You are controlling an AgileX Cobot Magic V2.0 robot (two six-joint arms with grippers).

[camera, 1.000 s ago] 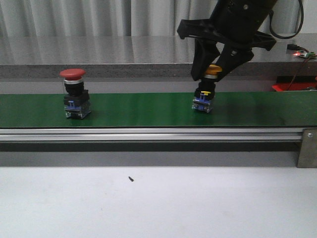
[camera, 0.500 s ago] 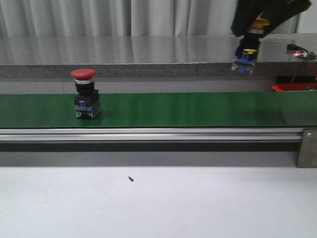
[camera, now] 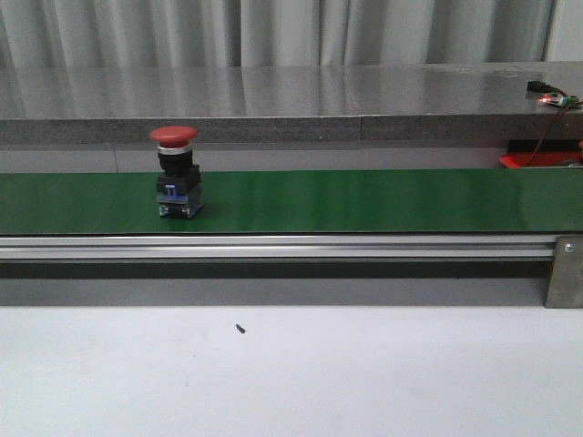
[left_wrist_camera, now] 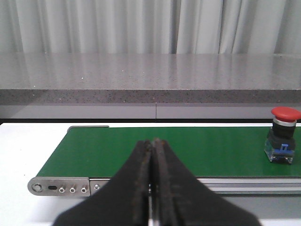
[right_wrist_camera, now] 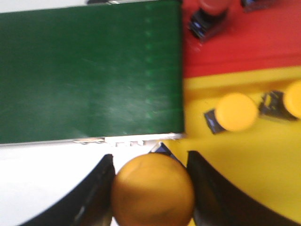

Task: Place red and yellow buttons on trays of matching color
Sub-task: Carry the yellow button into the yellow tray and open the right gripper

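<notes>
A red button (camera: 176, 183) with a mushroom cap and a black-and-blue base stands upright on the green belt (camera: 364, 200); the left wrist view catches the red button (left_wrist_camera: 282, 141) too, well off to the side of my left gripper (left_wrist_camera: 153, 143), which is shut with nothing in it. My right gripper (right_wrist_camera: 151, 162) is shut on a yellow button (right_wrist_camera: 153, 190), held above the edge where the white table meets the yellow tray (right_wrist_camera: 263, 160). Two more yellow buttons (right_wrist_camera: 233, 113) lie in that tray. The red tray (right_wrist_camera: 254, 42) beyond it holds red buttons (right_wrist_camera: 209, 16). Neither gripper shows in the front view.
The belt's aluminium rail (camera: 273, 246) runs along its front, with a bracket (camera: 565, 271) at the right end. A grey stone ledge (camera: 273, 100) stands behind the belt. A small circuit board with a red light (camera: 551, 96) sits at the far right.
The right arm lifted the yellow button off the belt and carried it up and right, out of the front view. The red button has travelled rightward along the belt.
</notes>
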